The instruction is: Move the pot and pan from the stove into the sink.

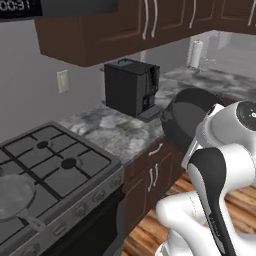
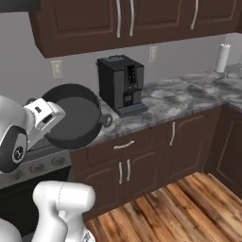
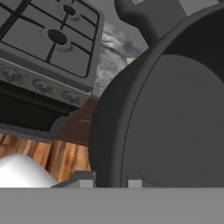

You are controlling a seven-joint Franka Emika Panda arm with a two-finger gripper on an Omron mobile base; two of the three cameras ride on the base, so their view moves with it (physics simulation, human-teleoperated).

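Observation:
The deep dark grey pot (image 2: 78,116) hangs in the air, tipped on its side with its mouth facing the room, to the right of the stove (image 1: 65,165) and in front of the counter edge. My gripper (image 3: 111,181) is shut on the pot's (image 3: 175,118) rim, one fingertip on each side of the wall. In the left base view the pot (image 1: 186,117) sits just behind my wrist. The shallow light-grey pan (image 1: 15,197) rests on the stove's front left burner. The sink is out of view.
A black coffee machine (image 2: 118,80) stands on the marble counter (image 2: 175,99) right of the stove. A paper towel roll (image 2: 222,57) stands far right. Dark cabinets hang overhead, and wooden floor (image 2: 189,208) lies below.

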